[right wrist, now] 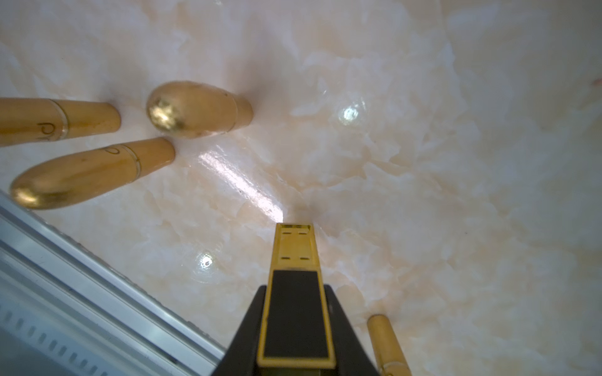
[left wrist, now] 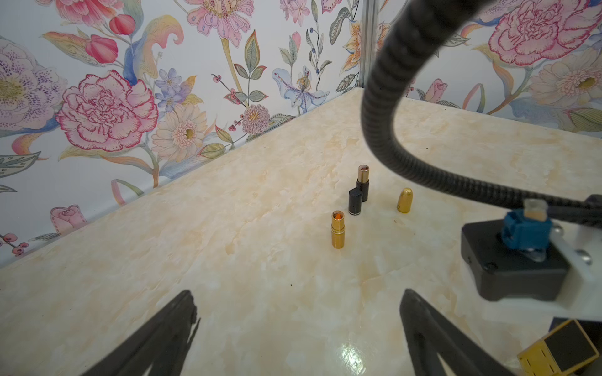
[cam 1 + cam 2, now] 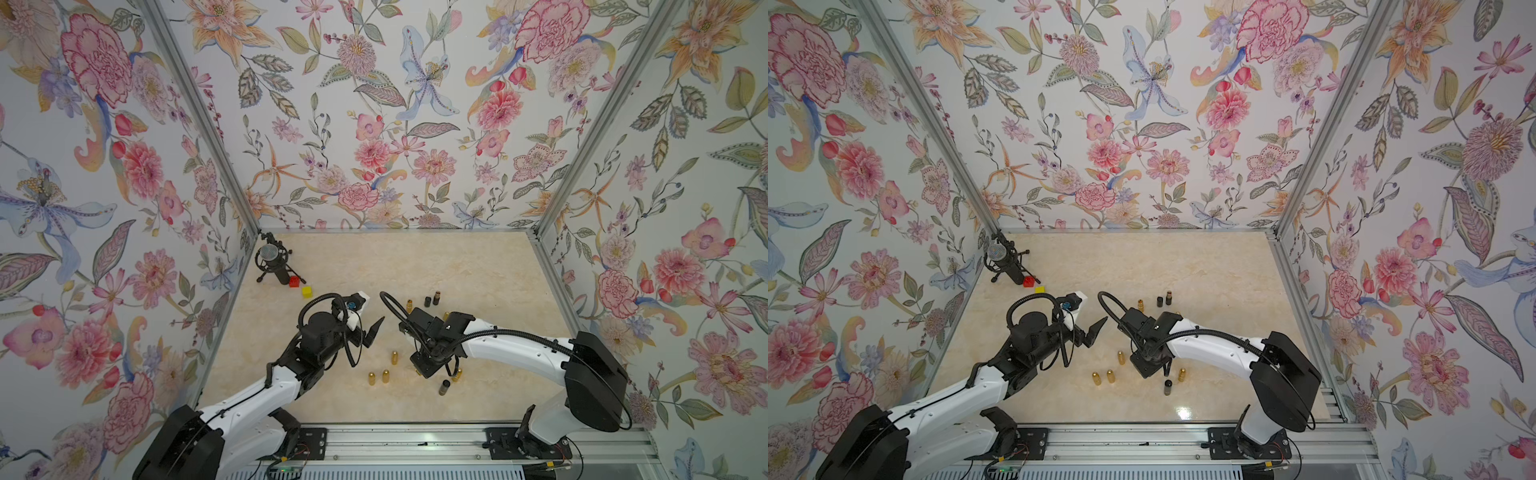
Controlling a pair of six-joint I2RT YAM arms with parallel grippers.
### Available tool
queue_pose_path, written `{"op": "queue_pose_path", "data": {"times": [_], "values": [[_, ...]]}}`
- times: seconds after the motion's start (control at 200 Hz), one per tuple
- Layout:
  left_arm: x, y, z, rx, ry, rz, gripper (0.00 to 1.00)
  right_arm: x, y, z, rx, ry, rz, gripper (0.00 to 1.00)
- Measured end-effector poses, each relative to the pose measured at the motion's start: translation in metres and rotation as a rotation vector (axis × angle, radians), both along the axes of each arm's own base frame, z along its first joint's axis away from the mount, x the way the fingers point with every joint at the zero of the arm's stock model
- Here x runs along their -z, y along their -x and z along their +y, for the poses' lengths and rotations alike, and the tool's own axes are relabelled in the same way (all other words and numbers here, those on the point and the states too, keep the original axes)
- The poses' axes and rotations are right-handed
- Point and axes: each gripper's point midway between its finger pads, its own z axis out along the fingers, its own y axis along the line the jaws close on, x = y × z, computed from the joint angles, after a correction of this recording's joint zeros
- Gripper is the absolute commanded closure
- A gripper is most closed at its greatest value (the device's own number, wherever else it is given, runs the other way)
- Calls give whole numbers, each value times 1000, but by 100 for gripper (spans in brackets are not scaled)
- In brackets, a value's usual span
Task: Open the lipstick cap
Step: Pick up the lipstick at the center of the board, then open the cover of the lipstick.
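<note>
My left claw (image 2: 297, 293) is wide apart; my right claw (image 1: 294, 227) looks pinched on something. A gold lipstick (image 1: 387, 345) stands just beside it. I should keep my grip, lift it, and let left close on it.

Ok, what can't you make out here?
Right tool: what it is gripping; right wrist view shows only one side of it, its wrist covers it in both top views.
Gold lipstick: cut by right wrist view's edge.
Black lipstick: cap state, too small in both top views.

Thing in R claw (image 1: 294, 234) unclear; gold lipstick (image 1: 387, 345) cut by frame edge.
</note>
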Motion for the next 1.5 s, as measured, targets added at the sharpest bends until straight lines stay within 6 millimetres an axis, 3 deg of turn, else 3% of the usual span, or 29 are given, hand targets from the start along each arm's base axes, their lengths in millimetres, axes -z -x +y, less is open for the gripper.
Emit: {"op": "queue_pose_path", "data": {"times": [0.28, 0.49, 0.585, 0.781, 0.886, 1.076, 1.501], "values": [[-7, 0, -12, 64, -7, -35, 1, -66, -49, -10, 197, -177, -30, 84], [-13, 3, -48, 207, -18, -63, 3, -121, -84, -6, 279, -315, -69, 84], [-10, 4, -66, 284, -24, -57, 5, -136, -94, 1, 286, -360, -69, 84], [-6, -1, -104, 396, -63, -63, 17, -133, -102, 20, 282, -390, -4, 84], [-6, -4, -117, 428, -78, -76, 30, -125, -101, 26, 282, -390, 36, 84], [-1, -4, -120, 439, -91, -76, 44, -118, -101, 29, 285, -387, 63, 84], [2, -5, -120, 438, -82, -77, 57, -122, -104, 28, 299, -408, 76, 84]]}}
